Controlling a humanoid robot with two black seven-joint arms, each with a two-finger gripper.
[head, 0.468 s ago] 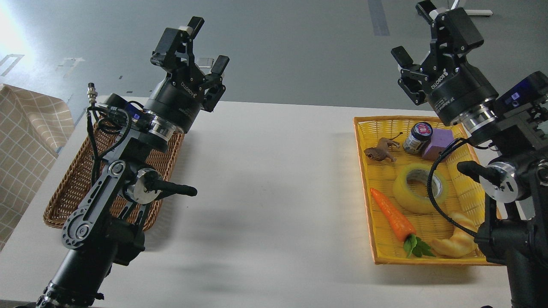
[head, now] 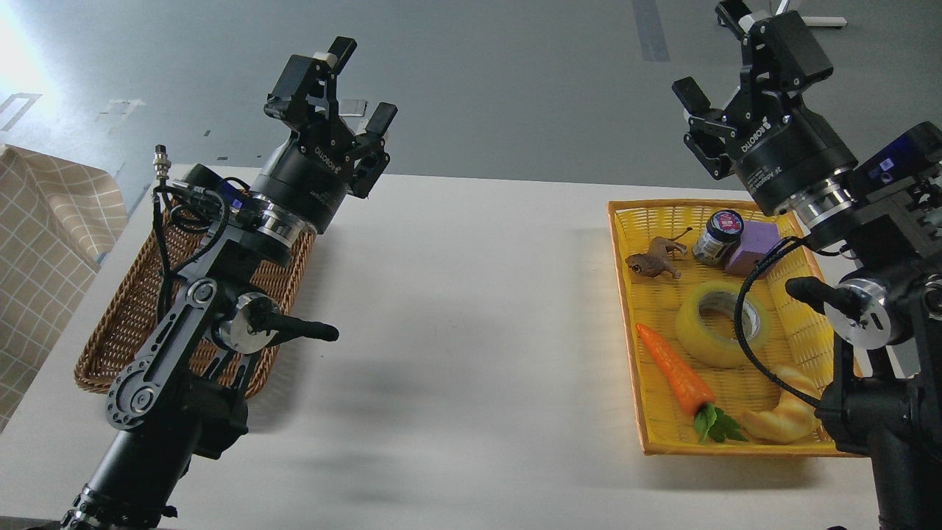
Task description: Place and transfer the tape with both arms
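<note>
The tape [head: 722, 324], a wide translucent yellow roll with a grey-white core, lies flat in the middle of the yellow basket [head: 630, 309] at the table's right. My right gripper [head: 710, 51] is open and empty, raised above the basket's far end, well away from the tape. A black cable of the right arm crosses in front of the roll. My left gripper [head: 362, 82] is open and empty, held high above the far end of the brown wicker basket [head: 125, 324] at the left.
The yellow basket also holds a toy carrot [head: 673, 372], a croissant [head: 784, 419], a brown toy animal [head: 653, 261], a small jar [head: 717, 237] and a purple block [head: 752, 247]. A checked cloth [head: 44, 243] hangs at the far left. White table [head: 471, 309] lies between the baskets.
</note>
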